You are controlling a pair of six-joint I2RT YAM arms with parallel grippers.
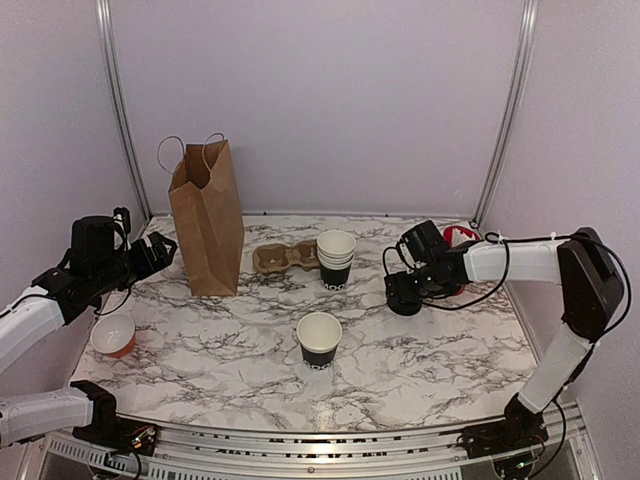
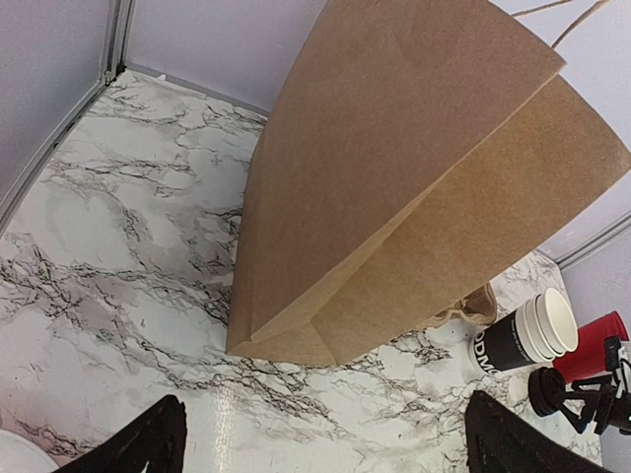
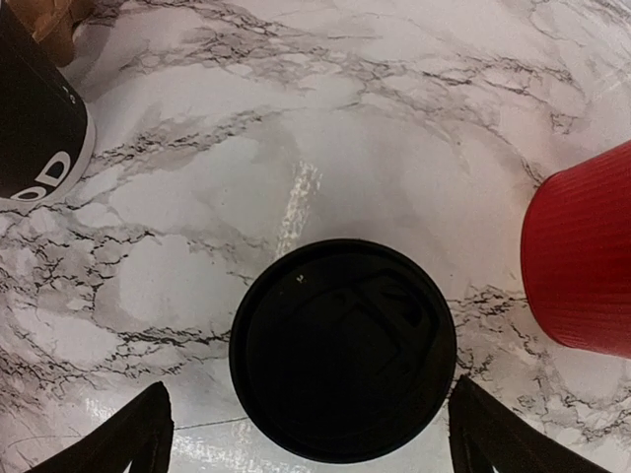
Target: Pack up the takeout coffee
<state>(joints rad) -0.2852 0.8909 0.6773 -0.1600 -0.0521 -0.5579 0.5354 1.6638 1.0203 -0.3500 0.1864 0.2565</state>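
Note:
No lidded black cup shows in any view. A lone black paper cup [image 1: 318, 341] with white lettering stands lidless at the table's middle. A loose black lid [image 3: 343, 350] lies on the marble between my right gripper's [image 3: 308, 439] open fingers; in the top view that gripper [image 1: 405, 293] hangs right over it. My left gripper [image 1: 155, 250] is open and empty, just left of the upright brown paper bag [image 1: 207, 215]. In the left wrist view [image 2: 335, 443] the bag [image 2: 394, 187] fills the frame ahead.
A stack of lidless white-rimmed black cups [image 1: 336, 258] stands beside a cardboard cup carrier [image 1: 280, 258] behind the lone cup. A red cup [image 3: 582, 256] stands right of the lid. An orange bowl [image 1: 113, 335] sits at the left edge. Walls enclose three sides.

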